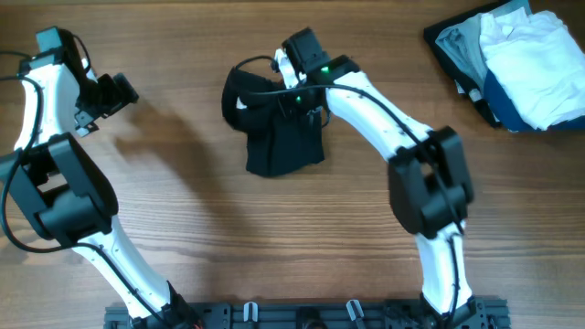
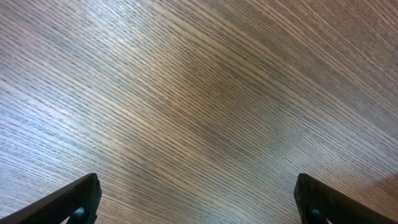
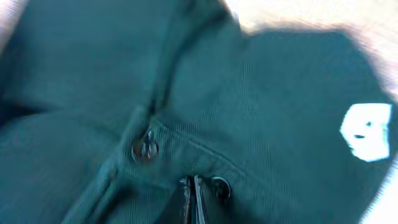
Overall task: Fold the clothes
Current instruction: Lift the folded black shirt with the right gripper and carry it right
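**Overhead view.** Shows the dark green button-front cloth garment (image 1: 283, 137) lying bunched at the middle of the brown wood-grain table (image 1: 183, 210), well apart from the heap of white, grey and blue clothes (image 1: 530, 64) at the far right corner. Places the right gripper (image 1: 302, 91) on the garment's upper part and the left gripper (image 1: 102, 96) over bare wood, well to the side.

**Left wrist view.** Shows only table grain between black fingertips (image 2: 74, 202) spread wide, holding nothing.

**Right wrist view.** Shows thin fingers (image 3: 186, 199) pressed together at the placket, seemingly pinching fabric just beside a dark round button (image 3: 145, 148), with a white label (image 3: 367, 132) off to the right.

**Step in hand, as judged:** spreading the garment flat before any fold.
- Lift only enough to free the cloth.
- Draw outward slowly.
- Keep the pinch off the buttons.
- Bring the idle left gripper to the opposite edge for even tension.
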Tool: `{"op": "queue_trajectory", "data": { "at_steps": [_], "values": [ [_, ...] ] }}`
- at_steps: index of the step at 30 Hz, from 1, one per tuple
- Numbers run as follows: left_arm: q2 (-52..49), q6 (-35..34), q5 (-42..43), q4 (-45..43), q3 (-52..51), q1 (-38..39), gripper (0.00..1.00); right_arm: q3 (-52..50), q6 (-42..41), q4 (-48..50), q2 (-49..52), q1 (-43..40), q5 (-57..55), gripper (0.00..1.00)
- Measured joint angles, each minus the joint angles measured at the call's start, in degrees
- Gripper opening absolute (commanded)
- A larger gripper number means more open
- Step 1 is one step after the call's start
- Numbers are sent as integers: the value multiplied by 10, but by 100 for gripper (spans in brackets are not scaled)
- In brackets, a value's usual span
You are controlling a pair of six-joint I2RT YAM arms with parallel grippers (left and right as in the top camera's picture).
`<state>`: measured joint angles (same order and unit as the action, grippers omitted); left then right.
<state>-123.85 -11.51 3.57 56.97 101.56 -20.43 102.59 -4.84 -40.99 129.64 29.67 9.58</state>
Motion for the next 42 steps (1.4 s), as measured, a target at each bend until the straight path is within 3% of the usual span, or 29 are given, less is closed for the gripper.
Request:
{"op": "queue_trajectory", "data": {
  "at_steps": [8,17,18,20,24,30,35,42],
  "values": [
    [0,0,8,2,0,24,100,15,-30,-19,29,-28,29,4],
    [0,0,8,2,0,36,100,21,-14,-77,29,-205,73,7],
    [0,0,8,2,0,36,100,21,-12,-80,29,-214,74,18],
    [0,0,8,2,0,36,100,28,-13,-92,29,-214,78,51],
    [0,0,8,2,0,36,100,46,-50,-140,4,-204,93,99],
    [0,0,8,2,0,36,100,60,-229,-125,-89,-144,7,100],
    [0,0,8,2,0,36,100,62,-337,-91,-64,-51,-95,100],
    [0,0,8,2,0,36,100,62,-382,-100,-21,-64,-196,99]
  ]
}}
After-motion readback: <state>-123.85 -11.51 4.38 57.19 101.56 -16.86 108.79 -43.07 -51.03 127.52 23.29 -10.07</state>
